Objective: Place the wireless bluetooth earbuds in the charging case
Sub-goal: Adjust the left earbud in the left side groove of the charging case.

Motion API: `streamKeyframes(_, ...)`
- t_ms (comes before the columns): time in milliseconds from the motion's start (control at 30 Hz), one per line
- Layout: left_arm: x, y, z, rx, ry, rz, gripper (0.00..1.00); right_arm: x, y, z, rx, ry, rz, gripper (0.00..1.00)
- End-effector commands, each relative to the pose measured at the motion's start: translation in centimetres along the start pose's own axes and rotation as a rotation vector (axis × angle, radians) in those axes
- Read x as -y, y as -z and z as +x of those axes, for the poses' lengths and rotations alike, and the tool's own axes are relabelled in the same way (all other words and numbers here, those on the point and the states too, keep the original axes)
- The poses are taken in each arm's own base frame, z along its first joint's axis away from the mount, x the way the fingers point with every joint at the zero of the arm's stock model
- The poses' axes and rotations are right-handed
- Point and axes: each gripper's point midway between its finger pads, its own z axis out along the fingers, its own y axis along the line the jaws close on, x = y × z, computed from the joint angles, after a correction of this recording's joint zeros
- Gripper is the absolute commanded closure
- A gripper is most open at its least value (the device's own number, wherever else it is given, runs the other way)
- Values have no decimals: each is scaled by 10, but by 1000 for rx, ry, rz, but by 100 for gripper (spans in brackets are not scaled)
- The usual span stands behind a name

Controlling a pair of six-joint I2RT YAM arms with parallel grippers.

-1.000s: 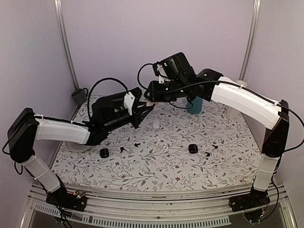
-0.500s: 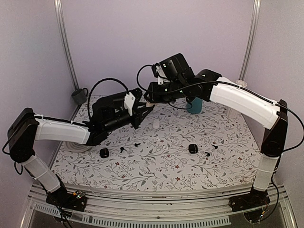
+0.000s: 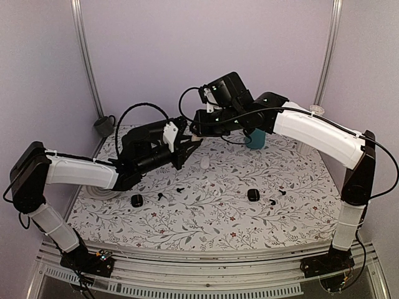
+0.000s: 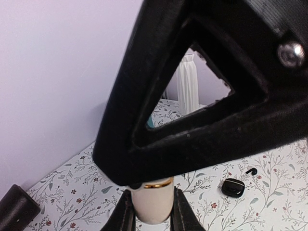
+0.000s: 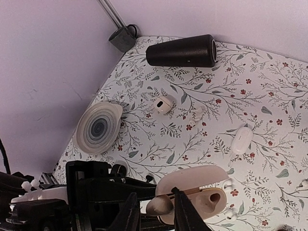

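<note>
My left gripper [image 3: 184, 147] is shut on an open beige charging case [image 4: 153, 199] with a gold band, held above the table's back middle. In the right wrist view the case [image 5: 211, 197] shows its lid up and one empty socket. My right gripper [image 5: 155, 201] is shut on a beige earbud [image 5: 162, 208], held at the case's open left end, touching or just off it. The right gripper [image 3: 195, 128] sits directly over the left one. White earbuds [image 5: 197, 114] [image 5: 227, 184] and black earbuds [image 3: 179, 188] [image 3: 272, 202] lie loose on the table.
White cases [image 5: 163, 104] [image 5: 242, 139] and black cases [image 3: 136, 200] [image 3: 252, 194] lie on the floral cloth. A black cylinder [image 5: 182, 50] and grey cup [image 5: 122, 37] are at the back left, a round dish [image 5: 99, 127] left, a teal cup [image 3: 255, 138] back right.
Both grippers have hardly moved; the earbud stays in the right gripper and the case in the left.
</note>
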Motion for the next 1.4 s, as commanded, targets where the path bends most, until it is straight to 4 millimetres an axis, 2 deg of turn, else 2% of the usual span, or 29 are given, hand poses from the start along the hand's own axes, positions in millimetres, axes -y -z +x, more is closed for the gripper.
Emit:
streamKeyframes(0, 3, -2, -13, 37, -15, -2, 100, 11, -7, 9, -29, 23, 51, 75)
streamKeyframes(933, 2, -3, -17, 39, -9, -6, 100, 14, -11, 18, -66, 55, 61, 70)
streamKeyframes(1367, -2, -1, -19, 54, 13, -7, 100, 16, -2, 15, -49, 53, 66, 70)
